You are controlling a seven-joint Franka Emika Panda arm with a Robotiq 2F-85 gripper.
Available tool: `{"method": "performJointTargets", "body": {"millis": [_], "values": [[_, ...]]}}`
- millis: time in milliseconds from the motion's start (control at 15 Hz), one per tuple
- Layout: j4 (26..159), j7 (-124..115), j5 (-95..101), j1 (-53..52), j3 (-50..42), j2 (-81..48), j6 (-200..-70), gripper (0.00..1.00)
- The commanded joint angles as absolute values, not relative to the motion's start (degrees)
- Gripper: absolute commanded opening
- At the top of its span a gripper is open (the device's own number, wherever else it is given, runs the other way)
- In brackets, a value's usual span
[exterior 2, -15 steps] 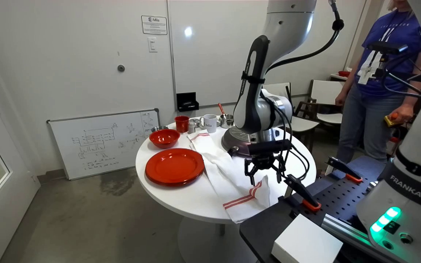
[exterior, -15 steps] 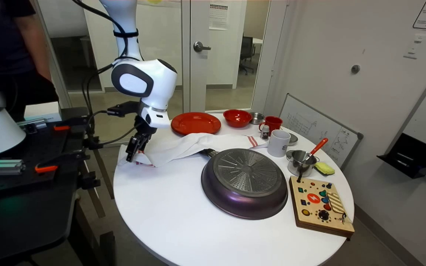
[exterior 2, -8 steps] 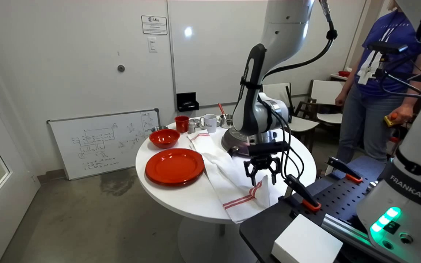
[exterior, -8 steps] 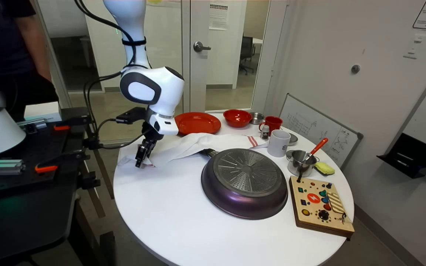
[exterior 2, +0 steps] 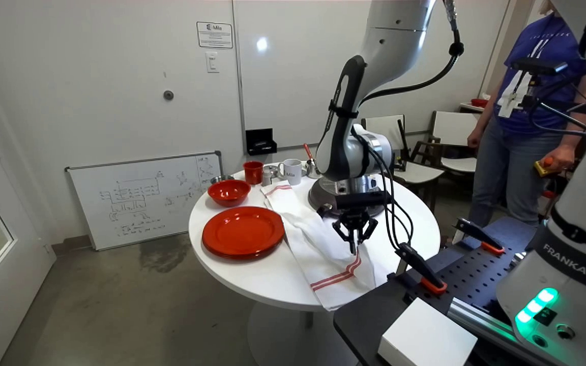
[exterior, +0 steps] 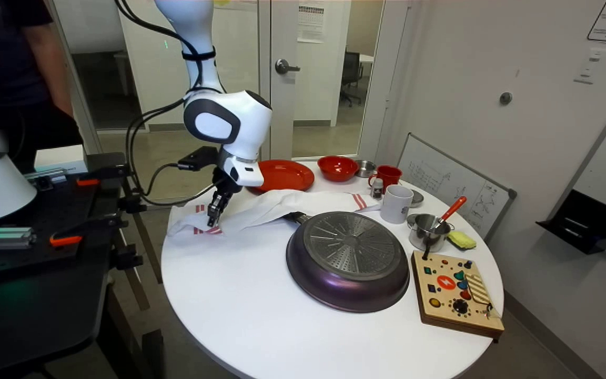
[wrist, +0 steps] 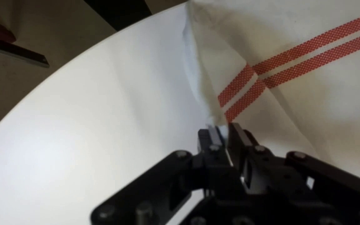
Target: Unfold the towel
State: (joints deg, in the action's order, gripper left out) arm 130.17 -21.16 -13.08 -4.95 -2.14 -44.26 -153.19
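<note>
Gripper (wrist: 224, 132) nearly closed, black fingers pinching a fold of white cloth at the tips. The cloth: a dish towel (wrist: 323, 103), lying as a long rumpled strip on the round white table (exterior: 229, 300). Paired red stripes near both ends; a crease by the grip breaks one pair's line. One corner reaches the table's rim.

Just beside the towel, along one flank, an upside-down frying pan (exterior: 355, 247), handle pointing at the cloth. Along the other flank, a red dinner plate (exterior 2: 242, 231).

Farther off, by the towel's other end: white mug (exterior: 396, 204), small shaker (exterior: 376, 189), red mug (exterior: 390, 175) just beside the shaker. Red bowl (exterior: 337, 168) past the plate, small metal bowl (exterior: 366, 169) next to it. Beyond the pan: wooden switch box (exterior: 450, 302) with coloured knobs and a lightning-bolt emblem; small metal pot (exterior: 420, 237), red-handled utensil (exterior: 453, 209) leaning in it; yellow sponge (exterior: 461, 240) near the pot.

Off the table: person (exterior 2: 517, 152) in blue T-shirt holding a small yellow object (exterior 2: 542, 169). Leaning on the wall (exterior 2: 99, 91), a whiteboard (exterior 2: 145, 198), its writing too small to read.
</note>
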Motion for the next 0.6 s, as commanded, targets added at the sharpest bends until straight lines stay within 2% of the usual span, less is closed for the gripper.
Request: {"method": "performJointTargets", "body": {"millis": [0, 533], "values": [[128.4, -22.3, -12.1, -6.4, -2.5, -41.1, -144.7, 0.0], [122.3, -19.4, -14.2, -5.5, 2.0, -39.4, -130.7, 0.0]]}}
